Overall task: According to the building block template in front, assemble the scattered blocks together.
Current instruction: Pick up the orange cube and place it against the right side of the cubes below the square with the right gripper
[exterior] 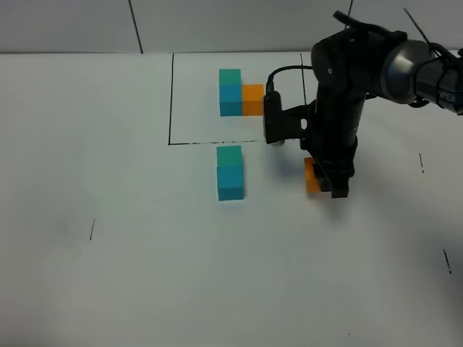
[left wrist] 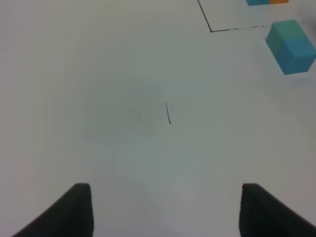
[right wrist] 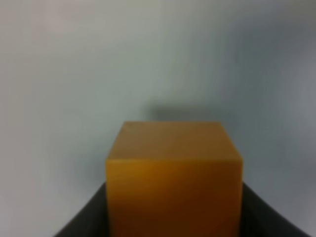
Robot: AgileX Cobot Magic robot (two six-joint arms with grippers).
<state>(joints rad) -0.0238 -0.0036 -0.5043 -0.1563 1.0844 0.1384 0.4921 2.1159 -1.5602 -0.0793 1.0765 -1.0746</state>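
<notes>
The building block template (exterior: 239, 94) is a teal-green, blue and orange trio inside a thin black frame at the back. In front of the frame a loose teal-green cube (exterior: 230, 156) touches a loose blue cube (exterior: 230, 185) in a line; both also show as the green cube (left wrist: 289, 29) and blue cube (left wrist: 298, 55). To their right my right gripper (exterior: 323, 182) is shut on the orange cube (exterior: 312, 176), which fills the right wrist view (right wrist: 174, 173) between the dark fingers. My left gripper (left wrist: 165, 212) stands open over bare table, well away from the cubes.
The white table (exterior: 145, 253) carries short black tick marks (exterior: 92, 229) (exterior: 422, 163) (left wrist: 168, 113). The black frame line (exterior: 171, 101) runs left of the template. The right arm's body (exterior: 347, 94) hangs over the frame's right side.
</notes>
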